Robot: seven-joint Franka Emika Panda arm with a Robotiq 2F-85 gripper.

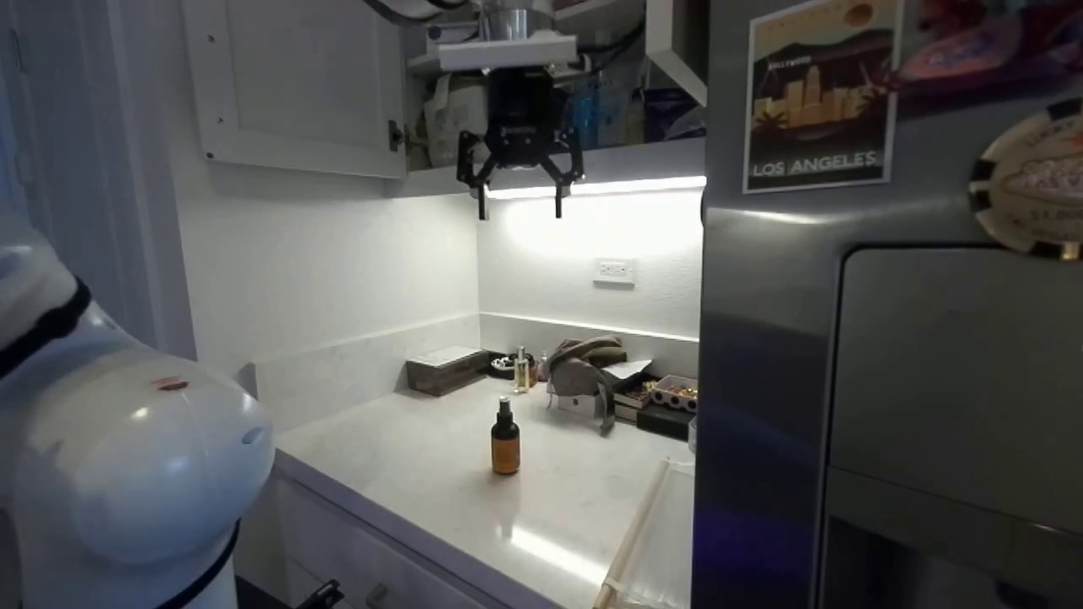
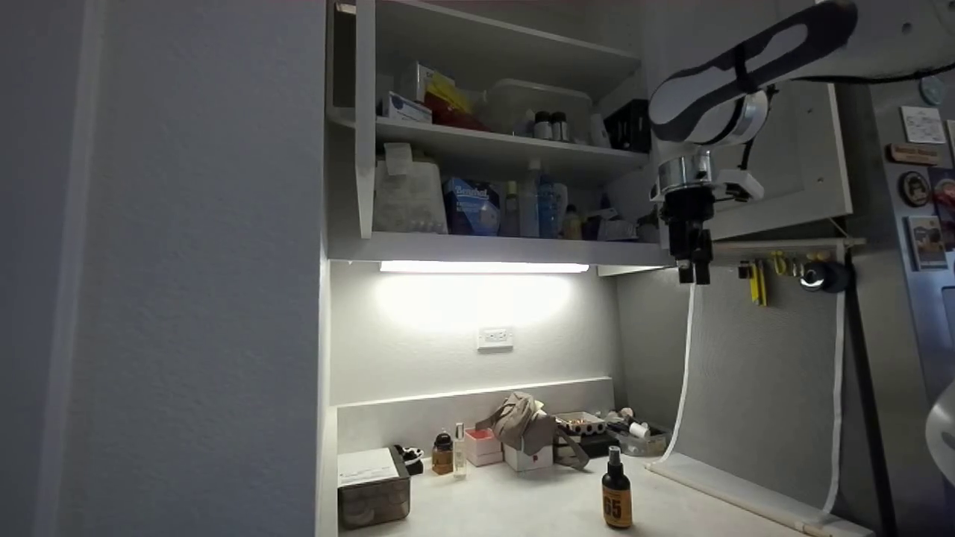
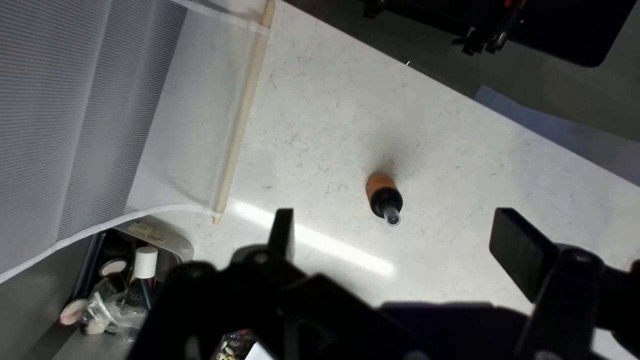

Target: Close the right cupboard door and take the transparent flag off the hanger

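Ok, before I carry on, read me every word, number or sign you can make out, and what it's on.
"LOS ANGELES": poster on the fridge.
"HOLLYWOOD": same poster, in small letters.
"65": spray bottle, on its label.
Too blurred or small to read surely: blue package in the cupboard, chip-shaped disc and brown plaque on the fridge. Any other lettering is too small.

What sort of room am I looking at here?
Probably a corner of a home kitchen: there's a steel fridge, an open, stocked wall cupboard and a pale countertop.
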